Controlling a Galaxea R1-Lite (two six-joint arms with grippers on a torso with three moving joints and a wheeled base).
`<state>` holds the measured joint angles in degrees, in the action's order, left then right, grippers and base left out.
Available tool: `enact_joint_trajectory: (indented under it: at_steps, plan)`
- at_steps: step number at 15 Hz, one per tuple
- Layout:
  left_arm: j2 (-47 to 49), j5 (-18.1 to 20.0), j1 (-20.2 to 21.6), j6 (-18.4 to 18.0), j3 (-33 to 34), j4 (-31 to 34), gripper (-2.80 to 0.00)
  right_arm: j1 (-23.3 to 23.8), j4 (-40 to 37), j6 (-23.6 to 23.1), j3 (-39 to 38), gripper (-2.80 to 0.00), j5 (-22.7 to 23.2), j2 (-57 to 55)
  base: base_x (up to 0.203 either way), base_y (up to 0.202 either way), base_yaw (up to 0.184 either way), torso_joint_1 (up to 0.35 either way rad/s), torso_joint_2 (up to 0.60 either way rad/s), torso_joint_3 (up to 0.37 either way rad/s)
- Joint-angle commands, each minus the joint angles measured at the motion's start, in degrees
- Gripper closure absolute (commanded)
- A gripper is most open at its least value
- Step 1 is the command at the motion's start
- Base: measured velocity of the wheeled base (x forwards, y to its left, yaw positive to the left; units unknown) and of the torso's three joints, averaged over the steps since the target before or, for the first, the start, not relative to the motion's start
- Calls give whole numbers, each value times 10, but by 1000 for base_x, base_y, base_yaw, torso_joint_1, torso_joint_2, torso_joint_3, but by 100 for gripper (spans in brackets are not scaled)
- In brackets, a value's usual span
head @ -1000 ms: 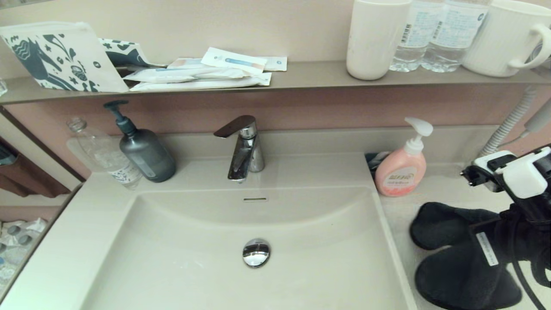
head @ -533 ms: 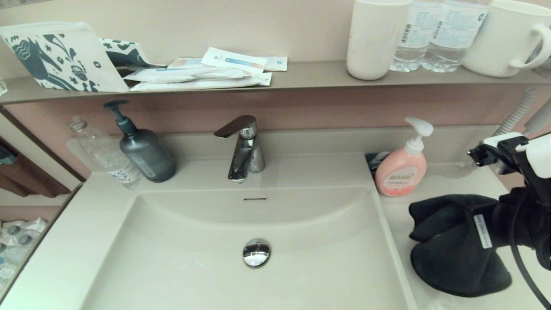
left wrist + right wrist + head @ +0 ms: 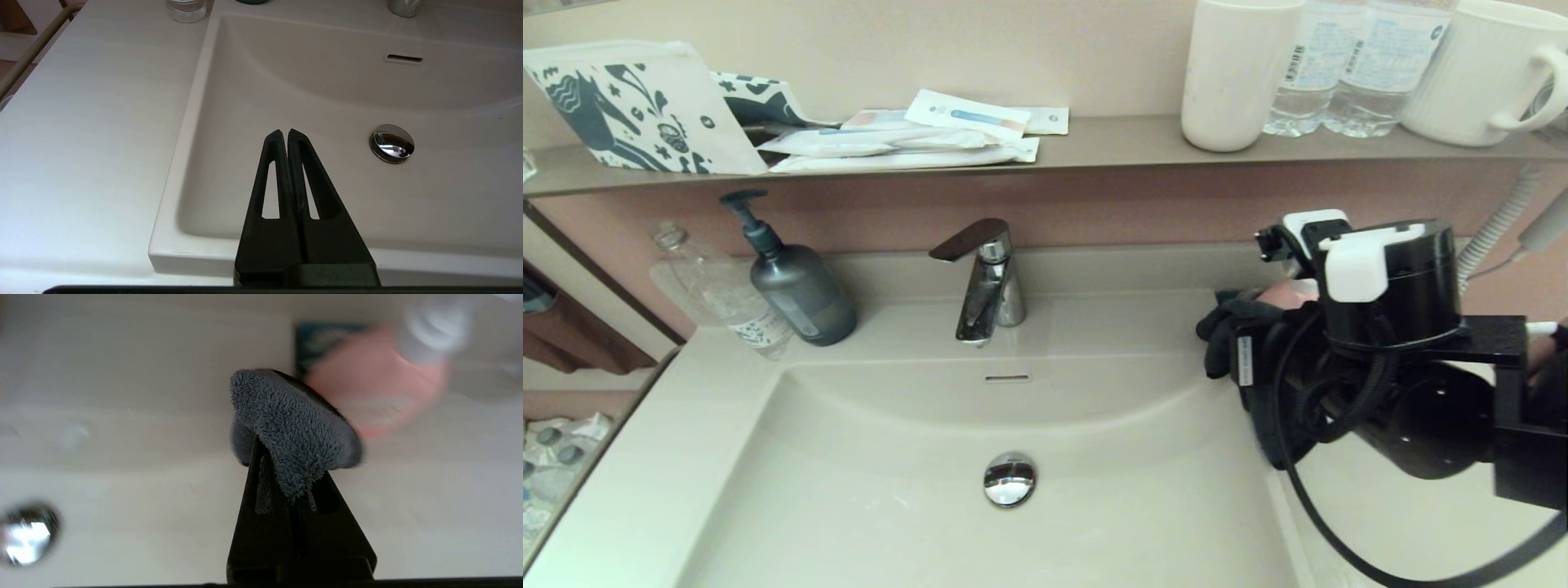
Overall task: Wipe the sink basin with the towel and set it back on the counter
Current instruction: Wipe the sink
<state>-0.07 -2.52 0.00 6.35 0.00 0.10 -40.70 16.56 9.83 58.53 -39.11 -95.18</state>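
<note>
The dark grey fluffy towel hangs bunched over the right rim of the cream-white sink basin, just in front of the pink soap bottle. My right gripper is shut on the towel, whose pile covers the fingertips. The chrome drain plug lies bare in the middle of the basin. The right wing of the counter has nothing lying on it. In the left wrist view my left gripper is shut on nothing, hovering over the basin's near left part.
The chrome faucet stands at the back centre, with a grey pump bottle and a clear bottle at the back left. A wall shelf above holds cups, water bottles and packets. A coiled hose hangs at the right.
My right arm lifted the towel off the right counter wing and carried it left and back to the basin's right rim. The wrist now hides most of the pink bottle.
</note>
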Motion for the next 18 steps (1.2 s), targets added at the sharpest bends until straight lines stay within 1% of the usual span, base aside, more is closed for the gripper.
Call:
enact_joint_trajectory:
  at_steps: [1, 3, 4, 6, 8, 11, 16, 18]
  plan:
    - [1, 0, 0, 1, 0, 0, 0, -3, 103, -8, 5, 0, -2, -85, 0, 0, 0, 0, 0, 0]
    - [1, 0, 0, 1, 0, 0, 0, -3, 221, -42, 20, 0, 0, -160, 0, 0, 0, 0, 0, 0]
    - [1, 0, 0, 1, 0, 0, 0, -3, 253, -55, 39, 0, 2, -193, 0, 0, 0, 0, 0, 0]
    - [1, 0, 0, 1, 0, 0, 0, -3, 288, -71, 107, 0, 6, -260, 0, 0, 0, 0, 0, 0]
    - [1, 0, 0, 1, 0, 0, 0, 0, 299, -76, 157, 0, 11, -311, 0, 0, 0, 0, 0, 0]
    - [1, 0, 0, 1, 0, 0, 0, 6, 300, -81, 200, 0, 24, -358, 0, 0, 0, 0, 0, 0]
    - [1, 0, 0, 1, 0, 0, 0, 11, 274, -89, 213, 0, 29, -390, 0, 0, 0, 0, 0, 0]
    - [1, 0, 0, 1, 0, 0, 0, 4, 273, -88, 214, 0, 29, -401, 0, 0, 0, 0, 0, 0]
